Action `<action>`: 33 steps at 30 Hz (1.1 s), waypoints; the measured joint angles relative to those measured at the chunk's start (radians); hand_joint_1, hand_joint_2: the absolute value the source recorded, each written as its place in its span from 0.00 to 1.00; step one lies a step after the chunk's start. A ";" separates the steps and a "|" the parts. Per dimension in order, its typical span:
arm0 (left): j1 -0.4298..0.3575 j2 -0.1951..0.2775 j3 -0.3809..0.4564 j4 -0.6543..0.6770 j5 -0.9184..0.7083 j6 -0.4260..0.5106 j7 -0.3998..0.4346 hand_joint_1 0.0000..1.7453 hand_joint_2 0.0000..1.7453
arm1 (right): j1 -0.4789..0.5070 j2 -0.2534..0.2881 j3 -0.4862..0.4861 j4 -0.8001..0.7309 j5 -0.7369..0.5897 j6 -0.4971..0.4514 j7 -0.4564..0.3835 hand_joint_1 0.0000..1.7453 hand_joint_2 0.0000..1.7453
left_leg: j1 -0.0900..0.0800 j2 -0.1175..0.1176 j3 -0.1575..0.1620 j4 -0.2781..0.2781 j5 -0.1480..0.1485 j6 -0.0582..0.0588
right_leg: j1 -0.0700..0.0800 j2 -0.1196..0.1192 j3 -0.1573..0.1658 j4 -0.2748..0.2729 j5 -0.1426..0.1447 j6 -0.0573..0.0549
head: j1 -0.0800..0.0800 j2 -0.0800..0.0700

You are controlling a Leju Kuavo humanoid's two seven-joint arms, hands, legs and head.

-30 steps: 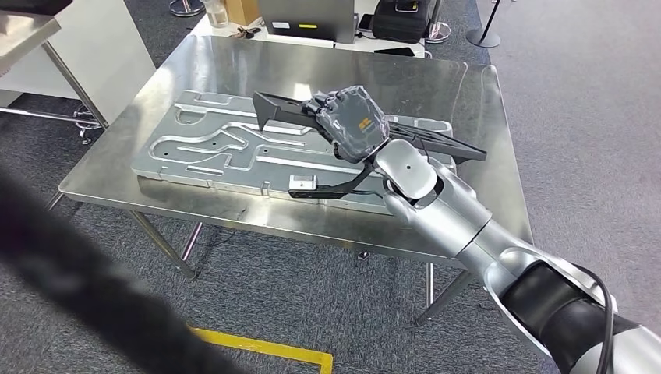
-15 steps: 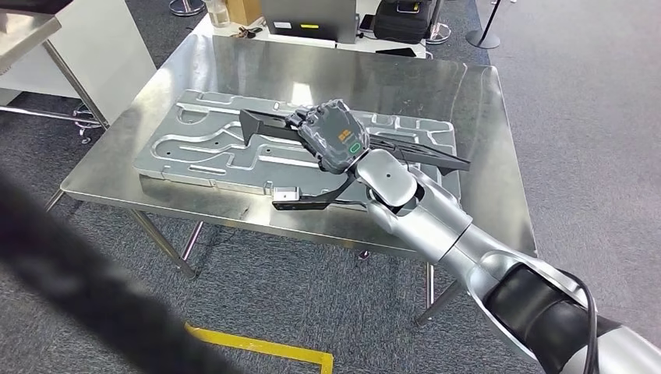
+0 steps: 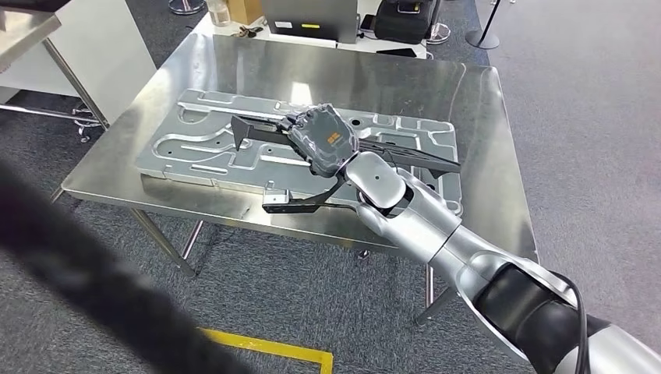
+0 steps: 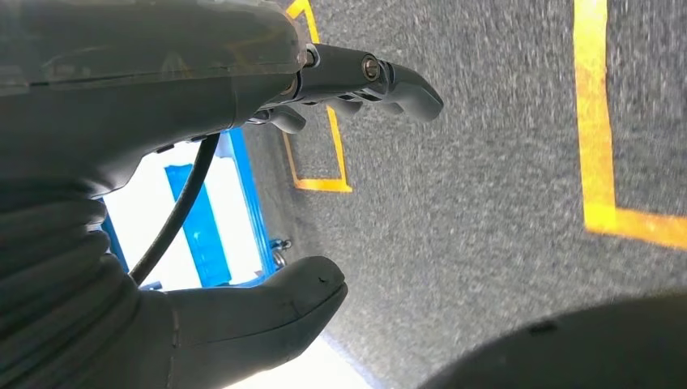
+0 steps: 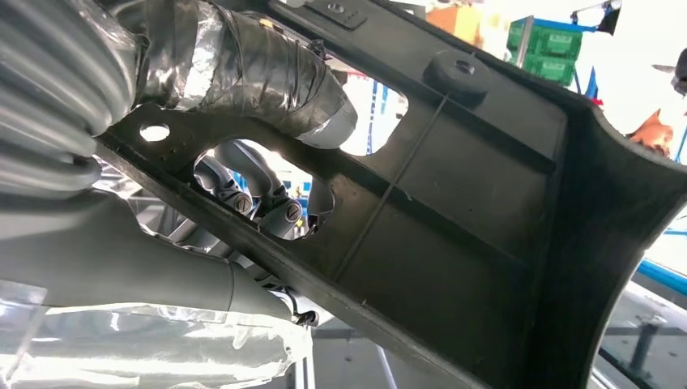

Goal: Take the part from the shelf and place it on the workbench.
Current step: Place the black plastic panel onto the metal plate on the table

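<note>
My right hand (image 3: 323,141) grips a long black plastic part (image 3: 257,128) with a bent left end (image 3: 300,202), holding it just above the pressed metal panel (image 3: 195,148) on the steel workbench (image 3: 312,74). Up close in the right wrist view, the black part (image 5: 478,203) crosses the picture and my right hand's fingers (image 5: 259,198) curl through an opening in it. My left hand (image 4: 243,162) hangs over grey carpet with its thumb and fingers apart and nothing between them.
The workbench's near edge (image 3: 234,214) runs below my right wrist camera's bracket. A white cabinet (image 3: 86,47) stands at the left, boxes and a dark bag (image 3: 401,19) behind the bench. Yellow floor tape (image 3: 273,351) marks the carpet in front.
My right hand has carried the black part leftward and lower over the metal panel. The left end of the part now reaches further across the panel.
</note>
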 joint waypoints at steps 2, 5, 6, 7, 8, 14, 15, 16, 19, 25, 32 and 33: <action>0.000 0.000 -0.001 0.000 0.000 0.000 0.000 0.00 1.00 | -0.001 0.000 0.000 0.004 0.001 0.002 0.002 1.00 1.00 | 0.004 0.004 0.005 -0.009 0.003 0.003 | -0.005 0.002 -0.055 0.114 -0.057 0.008 | 0.000 0.000; 0.000 0.000 -0.006 0.000 0.001 0.002 0.000 0.00 1.00 | 0.004 0.000 0.000 0.013 0.002 0.006 0.004 1.00 1.00 | 0.008 0.005 0.006 -0.004 -0.003 -0.002 | -0.019 0.001 -0.118 0.228 -0.082 0.023 | 0.000 0.000; 0.000 0.000 -0.008 0.000 0.002 0.003 0.000 0.00 1.00 | 0.005 0.000 0.000 0.016 0.002 0.007 0.005 1.00 1.00 | 0.012 0.005 0.008 0.001 -0.008 -0.007 | -0.023 0.000 -0.105 0.198 -0.054 0.028 | 0.000 0.000; 0.001 0.000 -0.011 0.000 0.003 0.003 -0.001 0.00 1.00 | 0.005 0.000 0.000 0.017 0.002 0.008 0.006 1.00 1.00 | 0.016 0.005 0.009 0.009 -0.016 -0.015 | -0.028 -0.003 -0.077 0.135 -0.014 0.033 | 0.001 0.000; 0.002 0.001 -0.014 0.001 0.006 0.003 -0.001 0.00 1.00 | 0.004 0.000 0.000 0.019 0.002 0.009 0.006 1.00 1.00 | 0.018 0.005 0.008 0.017 -0.024 -0.023 | -0.028 -0.008 -0.045 0.071 0.010 0.035 | 0.001 0.000; -0.003 0.001 -0.025 0.003 0.028 0.003 -0.005 0.00 1.00 | -0.003 -0.003 0.001 0.019 0.003 0.023 0.005 1.00 1.00 | 0.021 0.006 0.011 0.036 -0.051 -0.066 | -0.017 -0.005 0.002 -0.010 0.011 -0.015 | 0.000 0.000; -0.002 0.001 -0.027 0.003 0.031 0.003 -0.005 0.00 1.00 | -0.005 -0.004 0.001 0.018 0.003 0.023 0.005 1.00 1.00 | 0.022 0.004 0.001 0.062 -0.065 -0.068 | -0.019 -0.003 0.006 -0.013 0.009 -0.024 | -0.001 0.000; -0.001 0.000 -0.028 0.003 0.033 0.003 -0.006 0.00 1.00 | -0.006 -0.004 0.001 0.018 0.003 0.024 0.005 1.00 1.00 | 0.022 0.001 -0.018 0.101 -0.085 -0.069 | -0.020 -0.001 0.011 -0.016 0.008 -0.030 | -0.001 0.000; -0.001 0.000 -0.032 0.003 0.039 0.002 -0.008 0.00 1.00 | -0.007 -0.004 0.001 0.018 0.003 0.028 0.003 1.00 1.00 | 0.018 -0.007 -0.133 0.288 -0.142 -0.064 | -0.010 0.005 0.019 -0.016 -0.001 -0.043 | -0.002 0.000; 0.006 0.002 -0.046 0.005 0.048 0.001 -0.009 0.00 1.00 | -0.006 0.001 0.002 0.019 0.003 0.039 0.005 1.00 1.00 | 0.002 -0.017 -0.086 0.086 0.020 -0.033 | 0.003 0.020 0.050 -0.013 -0.030 -0.035 | -0.001 0.000; 0.003 0.002 -0.049 0.006 0.052 0.001 -0.009 0.00 1.00 | -0.013 0.016 0.007 0.020 0.007 0.051 0.005 1.00 1.00 | 0.003 -0.020 -0.049 0.039 0.008 -0.003 | -0.001 0.012 0.005 0.091 -0.092 0.001 | -0.001 -0.001; 0.003 0.002 -0.050 0.007 0.052 0.001 -0.009 0.00 1.00 | -0.014 0.018 0.008 0.022 0.007 0.054 0.005 1.00 1.00 | 0.003 -0.020 -0.046 0.039 0.005 0.001 | -0.001 0.011 -0.033 0.158 -0.118 0.003 | -0.001 -0.001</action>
